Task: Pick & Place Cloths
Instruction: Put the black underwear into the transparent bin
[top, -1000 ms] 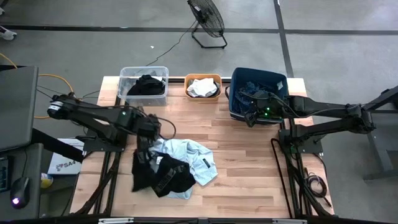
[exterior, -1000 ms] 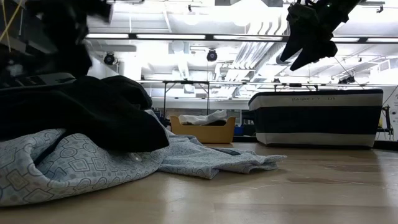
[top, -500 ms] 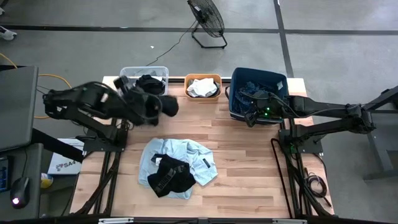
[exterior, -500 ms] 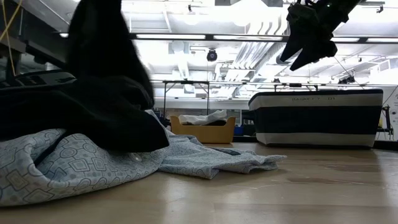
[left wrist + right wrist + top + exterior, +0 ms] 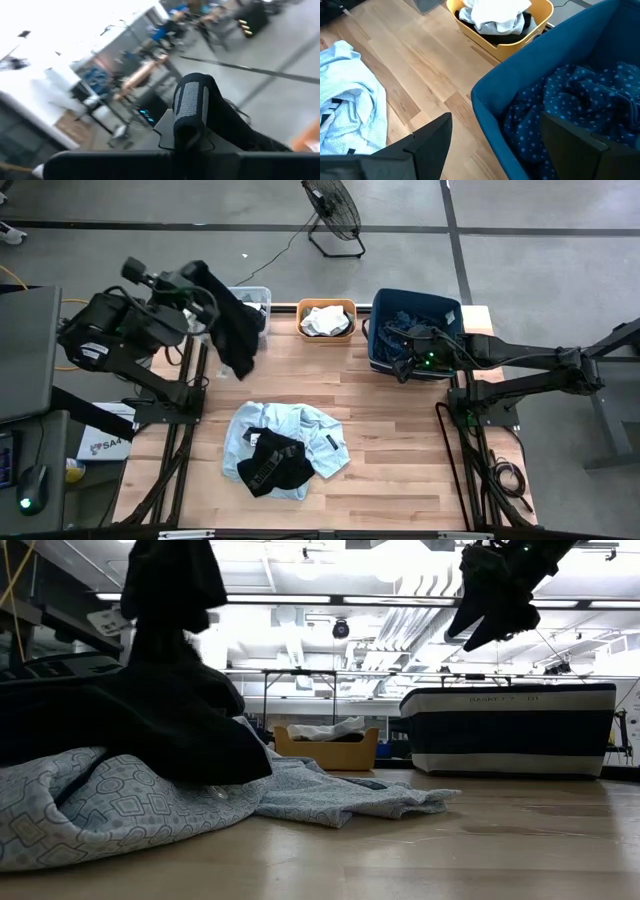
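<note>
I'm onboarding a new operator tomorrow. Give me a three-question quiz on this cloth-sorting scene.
1. True or false: the left end effector is shut on a black garment lifted off the table.
2. Which bin holds the white cloth? A clear bin, B orange bin, C dark blue bin.
3. Fill in: the right end effector hangs open over the ____ bin.

Key: 1 true; 2 B; 3 dark blue.

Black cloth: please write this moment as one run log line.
left gripper: shut on black cloth, lifted near clear bin | right gripper: open over blue bin
</note>
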Robot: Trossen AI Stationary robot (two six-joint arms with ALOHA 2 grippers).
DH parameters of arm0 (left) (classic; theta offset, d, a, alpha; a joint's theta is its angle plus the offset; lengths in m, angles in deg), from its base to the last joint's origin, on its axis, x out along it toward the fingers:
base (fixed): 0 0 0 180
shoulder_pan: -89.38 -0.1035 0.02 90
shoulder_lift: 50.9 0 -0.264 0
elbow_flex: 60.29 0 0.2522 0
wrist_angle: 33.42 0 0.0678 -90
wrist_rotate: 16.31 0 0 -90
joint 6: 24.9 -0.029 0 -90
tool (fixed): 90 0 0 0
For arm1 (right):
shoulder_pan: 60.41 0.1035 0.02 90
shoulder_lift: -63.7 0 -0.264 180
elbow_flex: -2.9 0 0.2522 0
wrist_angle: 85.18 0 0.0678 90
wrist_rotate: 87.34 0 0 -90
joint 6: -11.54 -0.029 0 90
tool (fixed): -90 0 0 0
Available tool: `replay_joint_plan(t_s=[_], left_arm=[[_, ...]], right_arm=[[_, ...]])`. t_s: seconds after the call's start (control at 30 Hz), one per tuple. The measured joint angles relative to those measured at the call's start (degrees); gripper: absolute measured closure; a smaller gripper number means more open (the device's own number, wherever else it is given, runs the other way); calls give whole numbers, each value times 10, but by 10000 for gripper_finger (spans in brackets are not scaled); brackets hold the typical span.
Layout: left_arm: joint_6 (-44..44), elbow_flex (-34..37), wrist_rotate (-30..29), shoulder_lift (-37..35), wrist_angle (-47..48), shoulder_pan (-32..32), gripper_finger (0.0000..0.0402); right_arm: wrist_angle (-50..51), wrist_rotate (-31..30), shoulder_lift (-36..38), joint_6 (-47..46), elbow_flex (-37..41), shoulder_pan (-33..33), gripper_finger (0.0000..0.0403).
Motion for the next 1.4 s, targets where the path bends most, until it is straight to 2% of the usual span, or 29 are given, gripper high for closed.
replay_joint_plan(t_s=[0.1, 0.3, 0.47, 0.7, 0.97, 1.03, 1.17, 1.4], left_arm=[[-44, -3, -40, 0, -42, 0, 402], [-112, -3, -41, 0, -107, 0, 402], [-109, -3, -41, 0, -117, -9, 402], [-49, -2, -39, 16, -120, -92, 402], [-56, -2, -36, 44, -194, -232, 401], [-71, -2, -19, 53, -225, -265, 401], [-115, -2, 64, 71, -299, -326, 401], [-247, -2, 180, 106, -445, -406, 401]], right_arm=[[0, 0, 0, 0, 0, 0, 114], [0, 0, 0, 0, 0, 0, 114], [0, 0, 0, 0, 0, 0, 114], [-7, 0, 0, 0, 0, 0, 114], [-9, 0, 0, 1, 0, 0, 114], [-9, 0, 0, 1, 0, 0, 114], [-9, 0, 0, 2, 0, 0, 114], [-9, 1, 0, 10, 0, 0, 114]])
